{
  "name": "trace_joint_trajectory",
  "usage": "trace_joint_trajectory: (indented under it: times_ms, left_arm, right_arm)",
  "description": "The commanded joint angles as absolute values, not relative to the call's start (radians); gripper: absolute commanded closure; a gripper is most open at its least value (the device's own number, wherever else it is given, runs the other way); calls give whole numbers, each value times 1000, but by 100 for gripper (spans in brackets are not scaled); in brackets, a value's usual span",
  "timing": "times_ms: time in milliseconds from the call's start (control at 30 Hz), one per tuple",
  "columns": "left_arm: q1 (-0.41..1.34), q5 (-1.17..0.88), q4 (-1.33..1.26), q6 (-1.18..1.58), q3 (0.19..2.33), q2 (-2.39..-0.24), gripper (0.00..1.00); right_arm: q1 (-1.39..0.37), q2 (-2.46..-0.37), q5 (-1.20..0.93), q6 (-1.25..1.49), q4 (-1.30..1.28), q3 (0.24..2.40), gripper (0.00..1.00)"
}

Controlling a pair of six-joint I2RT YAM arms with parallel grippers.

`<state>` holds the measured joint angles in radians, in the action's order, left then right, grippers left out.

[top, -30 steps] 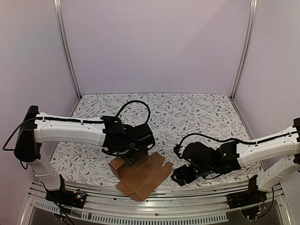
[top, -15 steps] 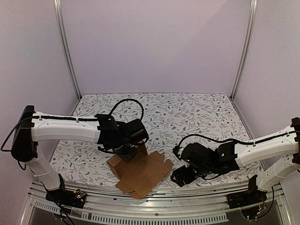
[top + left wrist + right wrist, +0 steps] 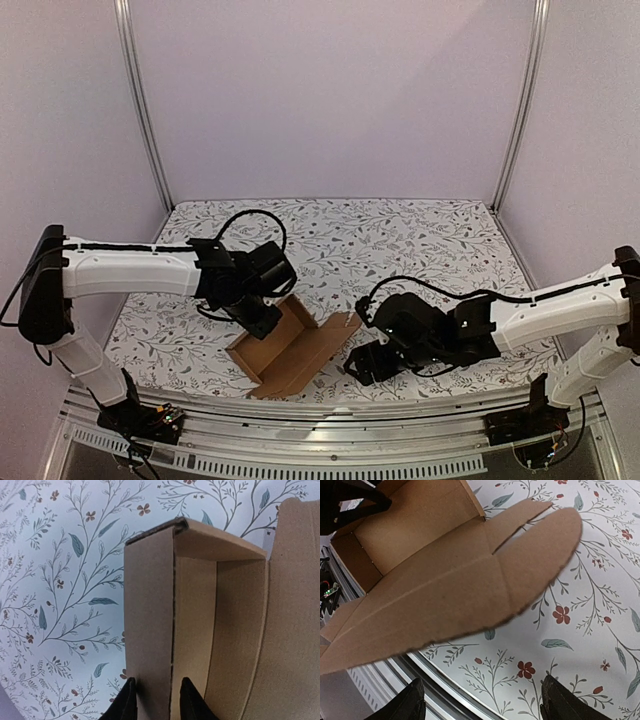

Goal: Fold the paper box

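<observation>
Left gripper (image 3: pixel 152 700), pinching one wall, has stood up the brown die-cut cardboard box (image 3: pixel 300 352), lying 9 o'clock of the spread right gripper (image 3: pixel 485 700).

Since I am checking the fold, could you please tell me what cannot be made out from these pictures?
Top external: fingertips of the left pincer, hidden under its own wrist.
Top external: whether the right pincer touches the flap of the paper box; black parts merge, too small.
Left wrist: the box's right side, cut off by the frame edge.
Right wrist: the box's near-left end, cut off by the left edge.
</observation>
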<state>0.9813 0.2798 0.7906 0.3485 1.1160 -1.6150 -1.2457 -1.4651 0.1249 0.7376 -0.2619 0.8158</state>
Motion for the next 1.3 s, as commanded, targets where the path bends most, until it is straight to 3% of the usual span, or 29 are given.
trace_joint_trajectory:
  times_ms: [0, 267, 667, 1267]
  left_arm:
    - [952, 176, 730, 352, 1082, -1614, 73]
    - [950, 56, 612, 407, 1013, -1625, 72]
    - [950, -109, 337, 626, 865, -1611, 58]
    - [1002, -38, 37, 1001, 653, -1443, 45]
  right_arm:
    - [-1253, -1535, 163, 756, -183, 892, 24]
    - [-1253, -1633, 166, 721, -151, 1007, 28]
    - [-1253, -1626, 223, 685, -204, 1016, 31]
    - [-1232, -1538, 271, 664, -277, 929, 31]
